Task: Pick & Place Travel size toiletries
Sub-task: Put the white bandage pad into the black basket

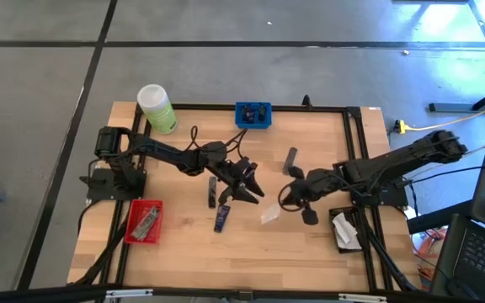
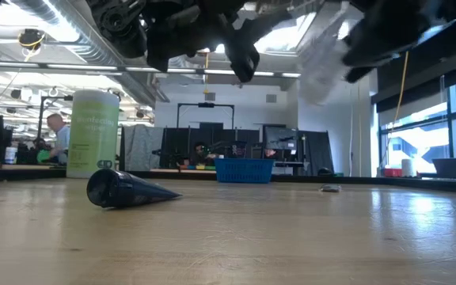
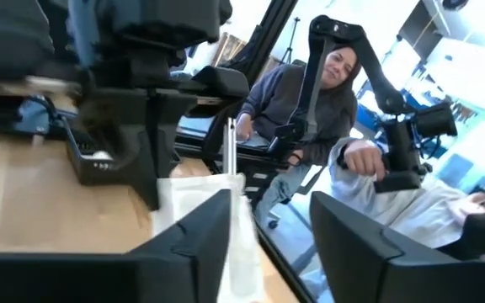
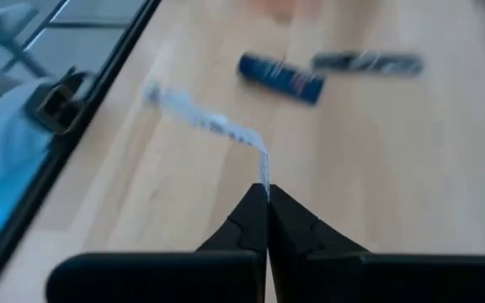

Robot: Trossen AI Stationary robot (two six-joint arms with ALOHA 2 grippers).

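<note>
tabletop (image 1: 183, 252) front strip bare, free passage along it. centre crowded: left tool (image 1: 244, 187) and right tool (image 1: 297, 202) near each other mid-table, clear packet (image 1: 269, 215) between them at the right tool's tip, narrow gap only. navy tube (image 1: 221, 219) and slim grey tube (image 1: 212, 191) lie just in front of left tool, blocking low approach there. back edge: green bottle (image 1: 157, 108) stands tall at left corner, blue tray (image 1: 253, 114) at middle, open wood between. red tray (image 1: 144, 221) front-left, black tray (image 1: 344, 231) front-right take up the sides.
</note>
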